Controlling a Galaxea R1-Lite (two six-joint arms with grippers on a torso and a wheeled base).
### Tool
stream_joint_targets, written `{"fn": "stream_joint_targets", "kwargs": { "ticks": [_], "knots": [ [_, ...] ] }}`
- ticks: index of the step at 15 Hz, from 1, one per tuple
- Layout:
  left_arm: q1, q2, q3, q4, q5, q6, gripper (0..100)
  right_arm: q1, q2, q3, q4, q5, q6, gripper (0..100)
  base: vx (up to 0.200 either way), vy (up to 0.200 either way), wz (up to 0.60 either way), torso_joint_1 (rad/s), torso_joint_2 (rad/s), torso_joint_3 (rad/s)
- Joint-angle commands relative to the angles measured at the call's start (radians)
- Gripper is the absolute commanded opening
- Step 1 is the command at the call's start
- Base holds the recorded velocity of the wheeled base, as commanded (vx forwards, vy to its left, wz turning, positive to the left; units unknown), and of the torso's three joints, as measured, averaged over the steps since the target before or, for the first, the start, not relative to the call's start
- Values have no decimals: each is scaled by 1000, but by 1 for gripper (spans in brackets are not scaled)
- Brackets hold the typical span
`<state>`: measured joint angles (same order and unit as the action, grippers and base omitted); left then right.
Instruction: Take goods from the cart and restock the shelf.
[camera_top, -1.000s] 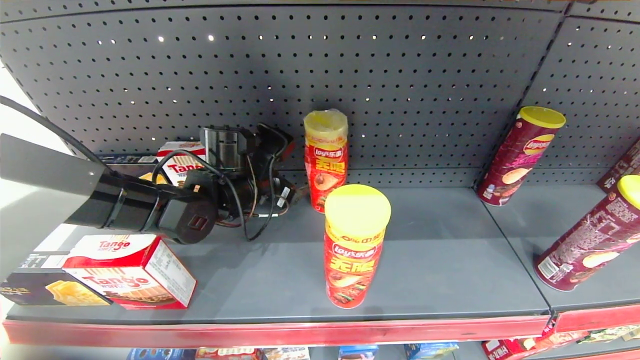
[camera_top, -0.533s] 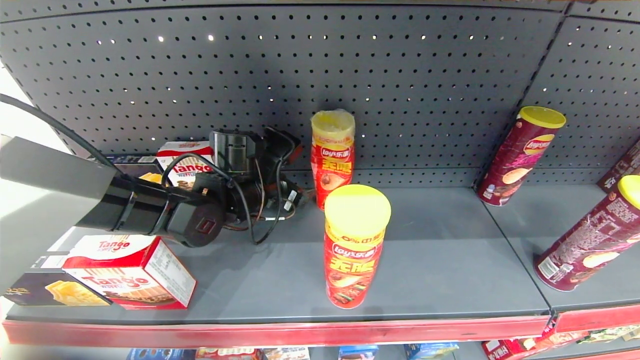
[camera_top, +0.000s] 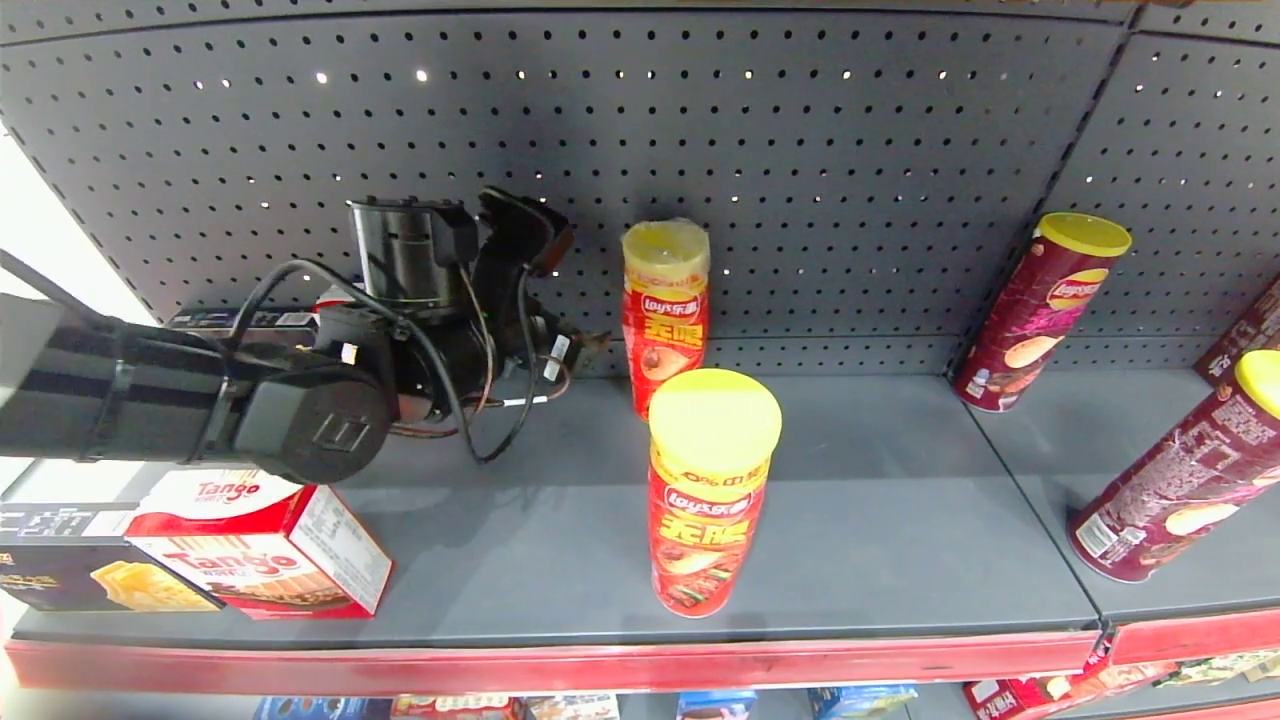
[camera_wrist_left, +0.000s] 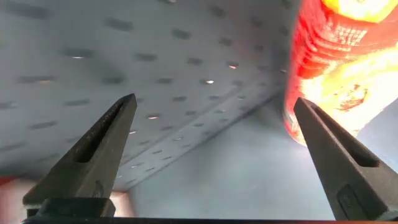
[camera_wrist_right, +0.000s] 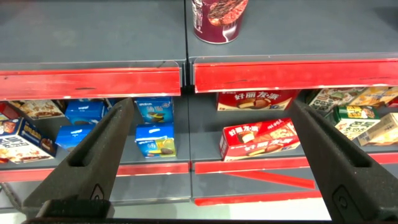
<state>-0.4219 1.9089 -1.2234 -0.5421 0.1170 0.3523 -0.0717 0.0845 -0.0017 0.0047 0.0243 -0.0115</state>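
Observation:
Two red chip cans with yellow lids stand upright on the grey shelf (camera_top: 880, 520). The rear can (camera_top: 665, 310) is against the perforated back panel, and the front can (camera_top: 710, 490) is near the shelf's front edge. My left gripper (camera_top: 588, 345) hovers just left of the rear can, a little above the shelf. In the left wrist view it (camera_wrist_left: 213, 102) is open with nothing between its fingers, and the rear can (camera_wrist_left: 339, 74) lies outside one finger. My right gripper (camera_wrist_right: 211, 104) is open and empty, in front of the red shelf edge (camera_wrist_right: 93, 82).
Two maroon chip cans (camera_top: 1040, 310) (camera_top: 1180, 480) stand on the neighbouring shelf section at the right. Wafer boxes (camera_top: 260, 540) and a dark box (camera_top: 90, 580) lie at the front left, another wafer box behind my left arm. Lower shelves hold boxed snacks (camera_wrist_right: 261, 138).
The rear can shifted slightly right and now stands alone. My left gripper has risen.

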Motion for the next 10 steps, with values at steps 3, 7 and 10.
{"fn": "stream_joint_targets", "kwargs": {
  "ticks": [3,7,10],
  "knots": [
    [-11,-235,163,-9,41,0,100,0,1,0,0,0,-1,100,0,0,0,0,0,0],
    [-17,-352,291,-19,81,-1,100,0,1,0,1,0,-2,100,0,0,0,0,0,0],
    [-11,-363,301,-111,84,-16,100,0,0,0,-2,3,1,100,0,0,0,0,0,0]
  ]
}}
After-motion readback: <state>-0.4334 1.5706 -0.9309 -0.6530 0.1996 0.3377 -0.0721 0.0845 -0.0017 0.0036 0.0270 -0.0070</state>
